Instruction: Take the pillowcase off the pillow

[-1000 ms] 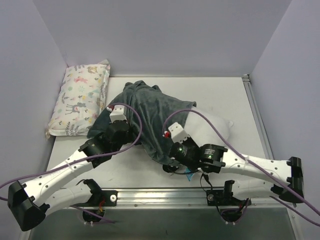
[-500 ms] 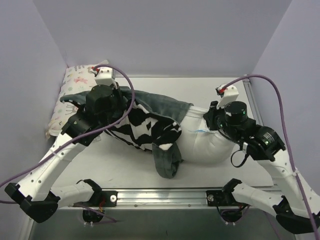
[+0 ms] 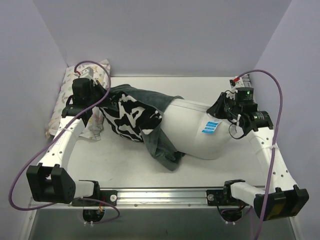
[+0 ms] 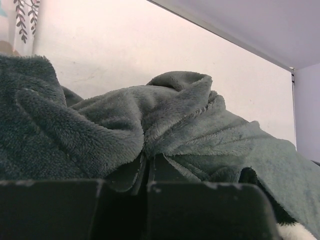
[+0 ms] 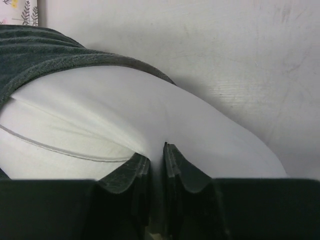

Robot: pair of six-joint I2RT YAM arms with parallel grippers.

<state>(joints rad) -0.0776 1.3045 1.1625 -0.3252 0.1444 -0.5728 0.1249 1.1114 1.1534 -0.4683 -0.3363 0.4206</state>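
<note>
Pale worktop [image 3: 110,165] ran between lilac walls, and across its middle lay the pillow [image 3: 192,132], white and plump, its right end and most of its length already bare, with a small blue tag [image 3: 212,126] showing near that end; the pillowcase [image 3: 131,114] was bunched over the pillow's left end only, rucked so that its zebra side showed on top while the dark grey-teal plush edged it at the back and hung in a thick fold down onto the worktop in front of the pillow; by my reckoning the job was well past half done, and what was left was to draw the last of the cover off the left end, how much of the pillow sat inside that bunch being hidden; the left hand [image 4: 148,165] had its jaws pressed together on a ridge of the plush, pinching the pillowcase at its far left; the right hand [image 5: 156,152] was nipped on a pucker of the pillow's white cloth at the opposite end, so the two stood well apart with the work stretched between them; just beside the left hand, against the left wall, lay a smaller pastel animal-print pillow [image 3: 57,112], which with the wall behind it seemed to leave little room for pulling further that way; the drooping fold might also drag on the worktop; a metal rail [image 3: 160,196] closed the near edge
</note>
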